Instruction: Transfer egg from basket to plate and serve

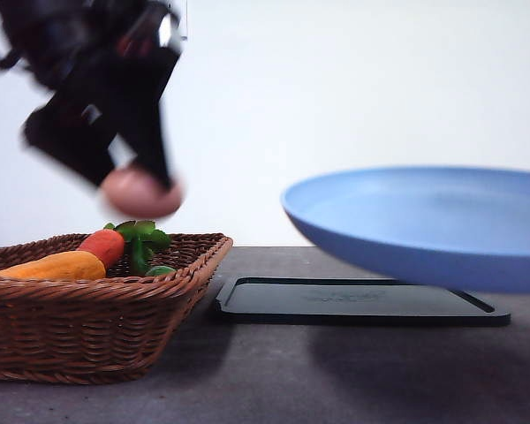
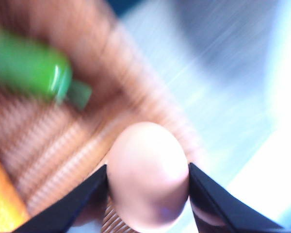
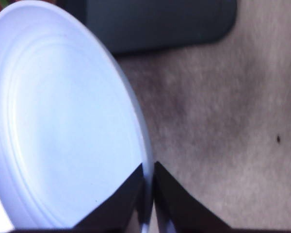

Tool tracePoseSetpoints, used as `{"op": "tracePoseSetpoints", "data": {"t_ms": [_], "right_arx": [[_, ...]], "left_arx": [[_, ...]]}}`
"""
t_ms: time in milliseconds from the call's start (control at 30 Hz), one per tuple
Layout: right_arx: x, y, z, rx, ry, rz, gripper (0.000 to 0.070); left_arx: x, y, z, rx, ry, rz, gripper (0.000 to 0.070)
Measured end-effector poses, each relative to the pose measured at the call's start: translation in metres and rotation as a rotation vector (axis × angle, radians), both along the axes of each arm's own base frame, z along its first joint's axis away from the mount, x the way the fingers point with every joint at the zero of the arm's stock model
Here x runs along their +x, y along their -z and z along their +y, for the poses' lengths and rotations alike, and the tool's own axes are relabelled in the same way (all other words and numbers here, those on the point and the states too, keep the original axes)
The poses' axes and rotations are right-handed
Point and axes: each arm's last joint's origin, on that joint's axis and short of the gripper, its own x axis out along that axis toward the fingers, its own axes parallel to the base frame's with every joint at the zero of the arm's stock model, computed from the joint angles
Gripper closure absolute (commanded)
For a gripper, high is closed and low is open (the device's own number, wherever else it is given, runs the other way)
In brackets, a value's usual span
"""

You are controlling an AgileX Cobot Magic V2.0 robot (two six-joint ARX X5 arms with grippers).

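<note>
My left gripper (image 1: 146,185) hangs blurred above the wicker basket (image 1: 88,300), shut on the pinkish-brown egg (image 1: 140,193). The left wrist view shows the egg (image 2: 148,174) pinched between both black fingers (image 2: 77,201), with the basket's weave blurred beneath it. The light blue plate (image 1: 424,225) is held in the air at the right, over the black tray (image 1: 353,300). In the right wrist view my right gripper (image 3: 148,182) is shut on the plate's rim (image 3: 136,121).
An orange vegetable (image 1: 53,265) and a red-orange carrot with green leaves (image 1: 106,245) lie in the basket. The flat black tray rests on the dark table (image 1: 265,380) between the basket and the raised plate. A white wall stands behind.
</note>
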Motion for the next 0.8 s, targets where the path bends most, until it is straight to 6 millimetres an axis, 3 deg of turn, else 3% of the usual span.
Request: {"op": "tracePoseSetpoints", "data": {"t_ms": [167,333,567,800], "right_arx": [[0.008,0.01,0.002,0.043,-0.029,0.099,0.07],[0.012,0.015,0.006,0.054,-0.058,0.143,0.07],[0.011,0.015,0.01,0.053,-0.092,0.145,0.07],[0.011,0.015,0.012,0.052,-0.102,0.145,0.07]], "left_arx": [[-0.004,-0.036,-0.03,-0.216,0.091,-0.039,0.0529],[-0.022,-0.041,-0.064,-0.273,0.193,-0.123,0.0528],[-0.048,-0.017,-0.11,-0.09,0.228,-0.247,0.047],[-0.053,0.015,-0.134,0.034,0.247,-0.252,0.045]]}}
